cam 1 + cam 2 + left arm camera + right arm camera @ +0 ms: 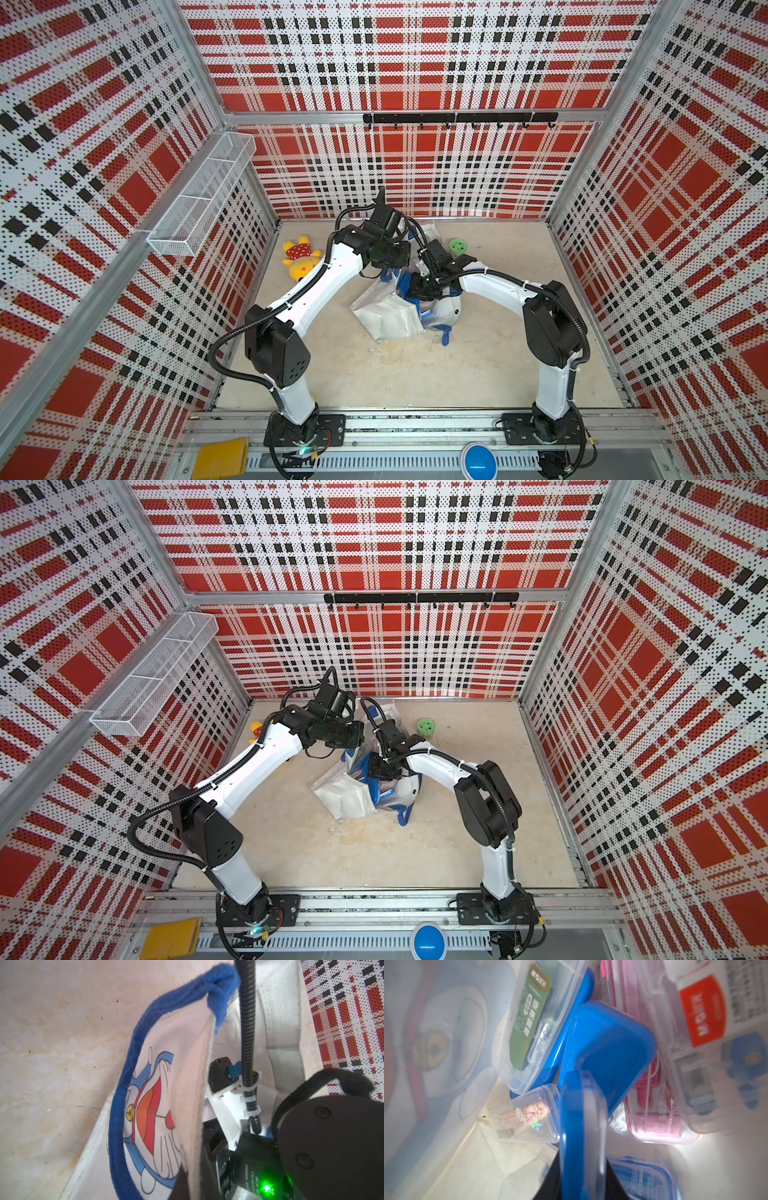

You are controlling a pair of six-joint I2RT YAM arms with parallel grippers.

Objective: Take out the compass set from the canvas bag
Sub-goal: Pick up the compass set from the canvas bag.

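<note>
The canvas bag lies crumpled mid-table, white with blue straps. In the left wrist view its cat-print side hangs from the rim, and my left gripper is shut on that rim, holding the mouth open. My right gripper is deep inside the bag, shut on the edge of a compass set, a blue case with a clear lid. A green-labelled case, a pink set and another blue case lie around it. In both top views the right wrist hides the jaws.
A yellow plush toy lies left of the bag, and a green round object stands behind it. A wire basket hangs on the left wall. A black hook rail crosses the back wall.
</note>
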